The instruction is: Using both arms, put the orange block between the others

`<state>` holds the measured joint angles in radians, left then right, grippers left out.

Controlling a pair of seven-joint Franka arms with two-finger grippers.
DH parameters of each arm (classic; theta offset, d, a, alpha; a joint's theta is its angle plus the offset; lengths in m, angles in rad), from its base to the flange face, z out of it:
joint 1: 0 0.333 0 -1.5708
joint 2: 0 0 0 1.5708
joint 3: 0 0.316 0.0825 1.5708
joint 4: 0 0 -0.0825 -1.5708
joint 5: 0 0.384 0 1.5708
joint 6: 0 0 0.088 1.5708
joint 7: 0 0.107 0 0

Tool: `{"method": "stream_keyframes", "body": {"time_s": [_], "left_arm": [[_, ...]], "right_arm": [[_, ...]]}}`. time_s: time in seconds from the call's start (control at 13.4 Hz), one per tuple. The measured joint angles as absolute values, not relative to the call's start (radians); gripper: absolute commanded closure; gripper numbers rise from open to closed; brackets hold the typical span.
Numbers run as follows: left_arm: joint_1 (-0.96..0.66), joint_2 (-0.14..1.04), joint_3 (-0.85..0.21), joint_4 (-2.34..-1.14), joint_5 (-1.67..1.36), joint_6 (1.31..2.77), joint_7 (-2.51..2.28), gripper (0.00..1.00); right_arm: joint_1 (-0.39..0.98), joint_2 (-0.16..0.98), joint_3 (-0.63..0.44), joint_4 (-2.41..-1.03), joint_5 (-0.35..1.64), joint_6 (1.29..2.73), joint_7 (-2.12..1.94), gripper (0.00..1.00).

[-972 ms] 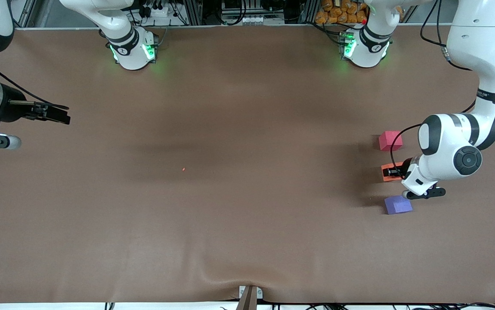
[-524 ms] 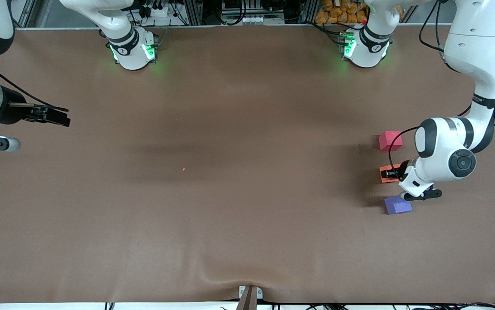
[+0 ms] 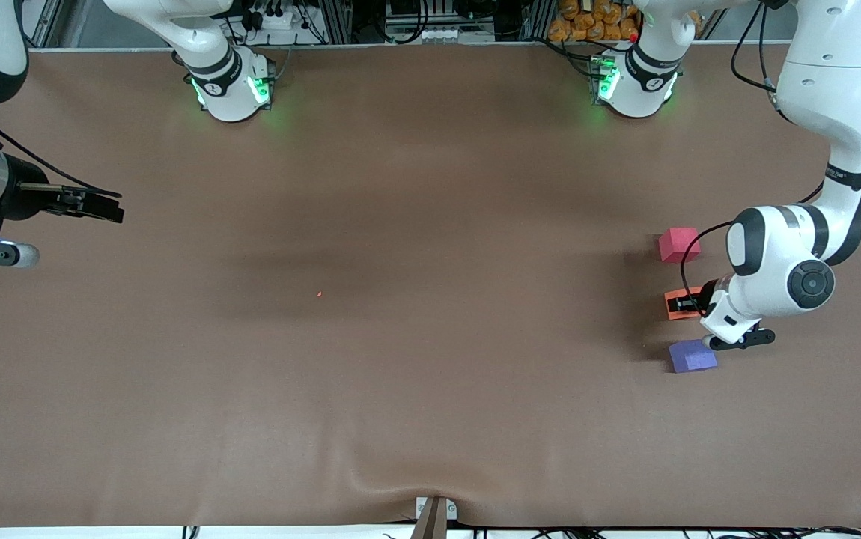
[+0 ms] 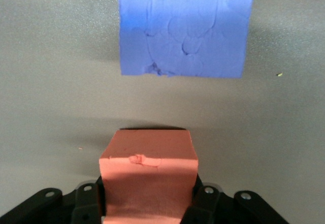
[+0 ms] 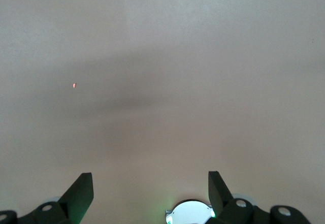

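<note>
- Orange block (image 3: 676, 305) is seated on the worktop (image 3: 400, 374) between the red-pink cube (image 3: 679, 245) and the purple-blue cube (image 3: 692, 356), near the edge at the left arm's end.
- Left pincer (image 3: 681, 303) is set around the orange block; fingers (image 4: 203, 201) flank it, and whether they grip cannot be told.
- Right pincer (image 5: 151, 188) is held wide apart, nothing in it, over the edge at the right arm's end; that arm waits.

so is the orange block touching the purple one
Apart. The left wrist view shows a plain strip of bare table between the orange block and the purple block; the front view shows a gap too.
</note>
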<state>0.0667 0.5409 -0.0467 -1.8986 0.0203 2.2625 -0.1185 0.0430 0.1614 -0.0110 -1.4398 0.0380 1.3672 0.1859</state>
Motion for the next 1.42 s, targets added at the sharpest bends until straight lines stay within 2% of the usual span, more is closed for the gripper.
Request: {"method": "stream_keyframes", "body": {"time_s": [0.3, 0.52, 1.05, 1.42], "left_arm": [[0.065, 0.523, -0.052, -1.888, 0.02, 2.261, -0.119, 0.0], [0.064, 0.435, -0.057, -1.878, 0.02, 2.211, -0.119, 0.0], [0.065, 0.119, -0.068, -1.845, 0.02, 1.924, -0.117, 0.0], [0.064, 0.079, -0.112, -1.664, 0.02, 1.659, -0.025, 0.0]], "right_arm": [[0.043, 0.161, -0.011, -1.44, 0.038, 1.367, 0.186, 0.0], [0.043, 0.161, -0.011, -1.44, 0.038, 1.37, 0.186, 0.0], [0.042, 0.161, -0.013, -1.44, 0.038, 1.371, 0.186, 0.0], [0.042, 0.162, -0.013, -1.44, 0.038, 1.371, 0.186, 0.0]]}}
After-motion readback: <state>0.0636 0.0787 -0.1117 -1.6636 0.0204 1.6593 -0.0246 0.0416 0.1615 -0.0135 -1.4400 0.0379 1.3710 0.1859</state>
